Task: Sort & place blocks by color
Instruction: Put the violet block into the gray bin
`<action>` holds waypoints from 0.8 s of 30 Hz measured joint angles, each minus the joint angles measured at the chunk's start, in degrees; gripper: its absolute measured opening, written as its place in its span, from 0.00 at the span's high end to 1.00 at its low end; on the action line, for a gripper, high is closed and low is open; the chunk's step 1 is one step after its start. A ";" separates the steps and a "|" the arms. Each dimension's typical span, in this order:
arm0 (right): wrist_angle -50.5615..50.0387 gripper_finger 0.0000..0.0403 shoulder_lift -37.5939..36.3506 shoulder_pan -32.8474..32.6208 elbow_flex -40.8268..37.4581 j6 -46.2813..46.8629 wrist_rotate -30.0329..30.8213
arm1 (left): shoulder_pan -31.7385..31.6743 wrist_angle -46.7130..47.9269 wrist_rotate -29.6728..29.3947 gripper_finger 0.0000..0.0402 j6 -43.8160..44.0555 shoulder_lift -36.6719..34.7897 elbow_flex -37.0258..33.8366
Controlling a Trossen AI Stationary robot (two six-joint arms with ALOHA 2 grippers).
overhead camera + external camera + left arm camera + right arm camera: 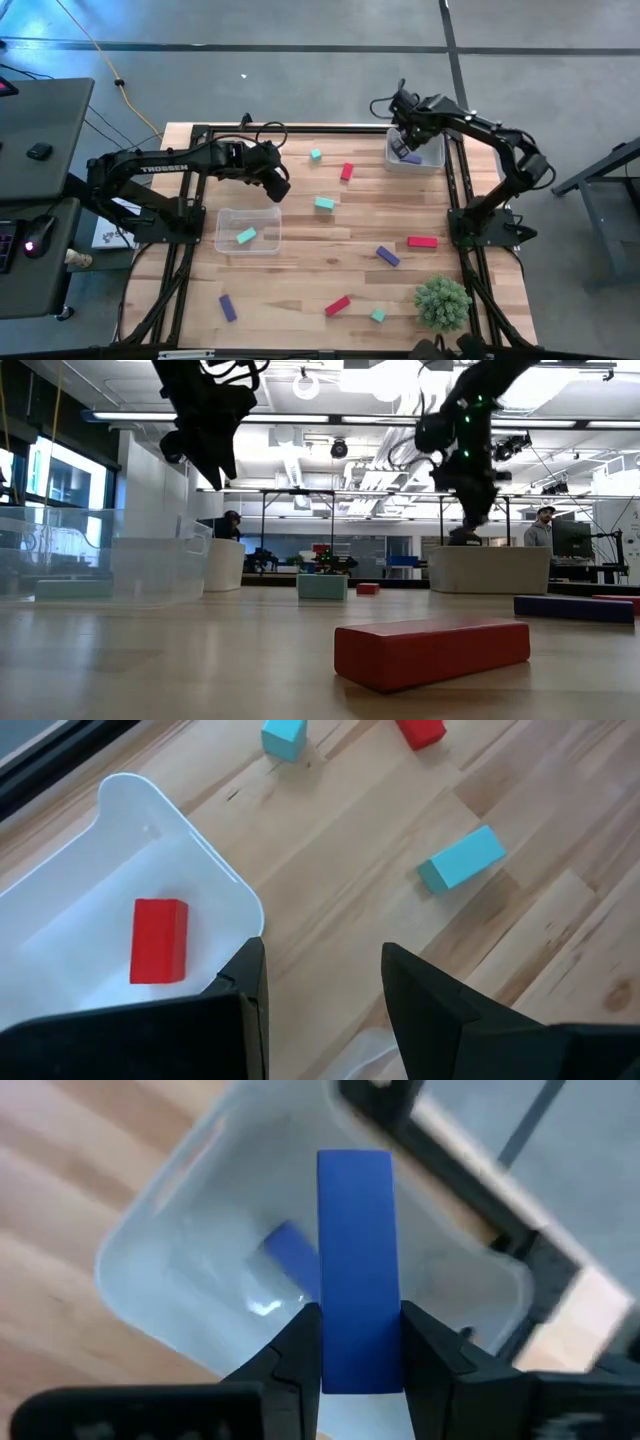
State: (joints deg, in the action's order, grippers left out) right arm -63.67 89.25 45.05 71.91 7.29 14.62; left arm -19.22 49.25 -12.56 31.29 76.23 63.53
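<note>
While over a white bin, right claw pinching purple bar, long axis straight out past fingertips.

Four teal blocks, four red blocks and four purple blocks are showing. Three bins are sitting well apart from the one plant ball.

You've got a purple bar held upright over another purple block lying in a bin. A red block lies in another bin, a teal one in a third; the rest lie scattered flat on the wood.
</note>
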 joint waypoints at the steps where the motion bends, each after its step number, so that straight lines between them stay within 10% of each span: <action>1: 0.54 0.80 0.00 0.08 -1.35 -0.80 -0.91 | 0.00 -0.33 0.00 0.71 -0.07 0.00 0.00; 24: 16.86 0.80 0.02 10.68 -15.58 -9.79 -11.81 | -1.00 -27.56 5.52 0.71 -16.84 0.60 -0.04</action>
State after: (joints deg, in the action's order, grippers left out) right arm -46.82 89.27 55.73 56.32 -2.50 2.81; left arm -20.22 21.69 -7.04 14.45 76.82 63.49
